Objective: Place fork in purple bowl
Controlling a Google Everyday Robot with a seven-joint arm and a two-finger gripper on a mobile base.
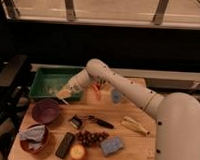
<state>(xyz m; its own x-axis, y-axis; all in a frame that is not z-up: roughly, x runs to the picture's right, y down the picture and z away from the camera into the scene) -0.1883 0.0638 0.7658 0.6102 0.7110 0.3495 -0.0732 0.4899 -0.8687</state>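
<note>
My gripper [63, 95] hangs at the end of the white arm, over the front right edge of the green tray [43, 76]. It is above and to the right of the purple bowl [45, 111], which stands on the wooden table [135, 146] at the left and looks empty. I cannot make out the fork for sure. A thin pale glint [54, 87] lies in the tray just left of the gripper, and I cannot tell what it is.
A reddish-brown bowl with a grey cloth [33, 137] stands at the front left. A black-handled utensil [93, 121], grapes [91, 138], a blue sponge [112, 145], an orange fruit [77, 152], a black block [65, 144], a yellow item [134, 125] and a blue cup [116, 96] also lie on the table.
</note>
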